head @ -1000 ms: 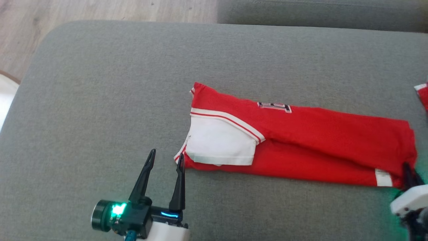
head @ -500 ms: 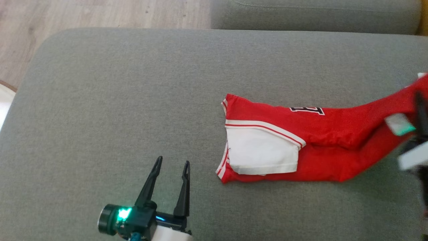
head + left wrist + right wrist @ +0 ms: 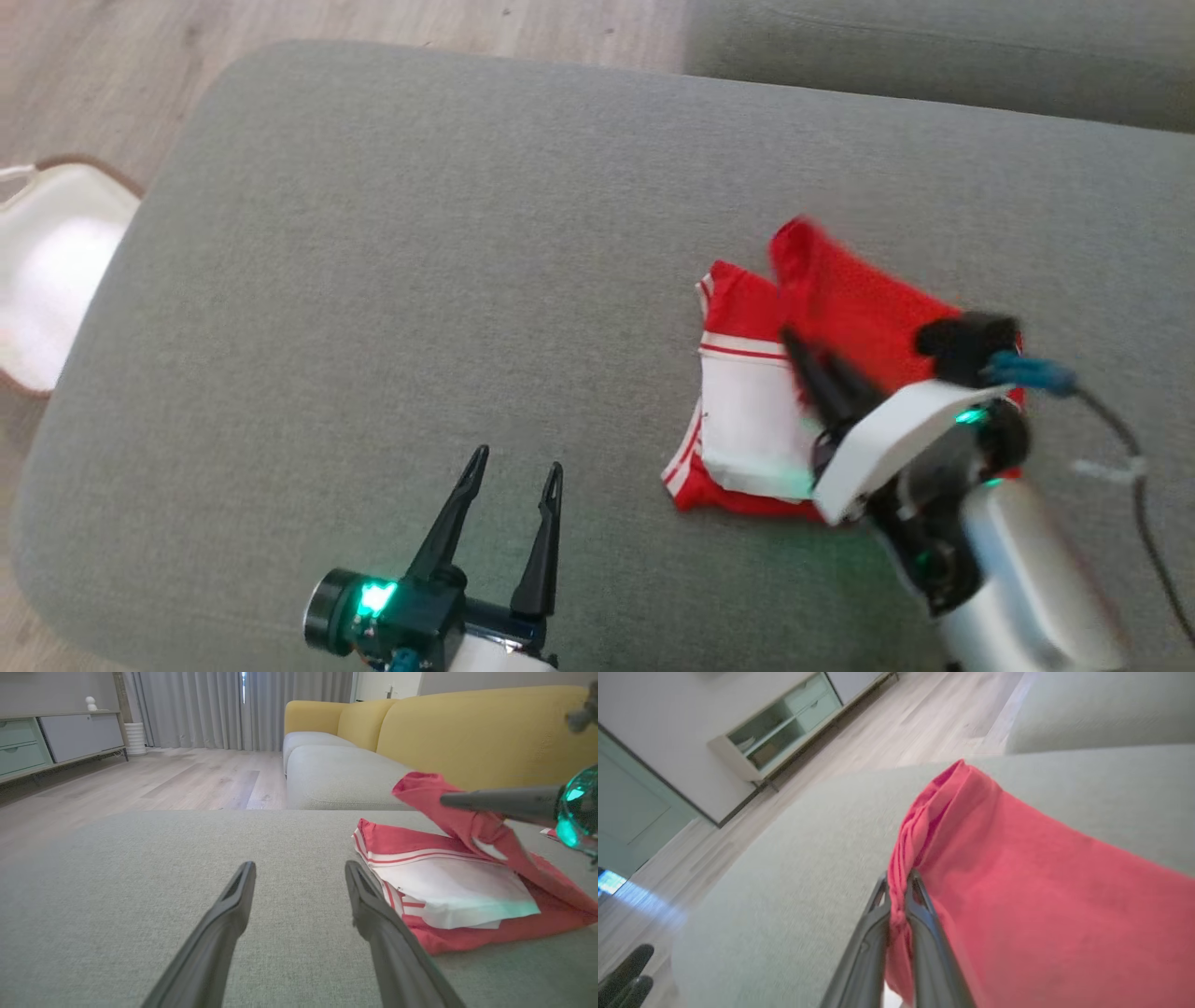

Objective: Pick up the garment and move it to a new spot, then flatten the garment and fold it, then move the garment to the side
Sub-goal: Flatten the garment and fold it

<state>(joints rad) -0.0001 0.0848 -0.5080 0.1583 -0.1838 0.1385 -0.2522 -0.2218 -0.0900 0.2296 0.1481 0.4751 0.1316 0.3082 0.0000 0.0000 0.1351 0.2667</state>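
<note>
The garment (image 3: 845, 299) is a red shirt with white sleeve and striped trim, lying on the grey sofa cushion (image 3: 467, 233). My right gripper (image 3: 794, 341) is shut on the shirt's red end and holds it lifted over the white sleeve part (image 3: 747, 420). The right wrist view has the right gripper (image 3: 899, 882) pinching bunched red garment cloth (image 3: 1017, 882). My left gripper (image 3: 513, 467) stands open just left of the shirt with nothing in it. In the left wrist view the left gripper (image 3: 299, 872) lies low over the cushion, the garment (image 3: 448, 891) to its right.
A white container (image 3: 47, 271) sits on the wooden floor off the cushion's left edge. Another grey cushion (image 3: 934, 47) lies beyond, with a yellow sofa back (image 3: 467, 728) behind. A cable (image 3: 1130, 467) trails from my right wrist.
My right gripper has carried the garment's right end up and leftward, doubling it over the sleeve end. The head camera has shifted. The left gripper stays open.
</note>
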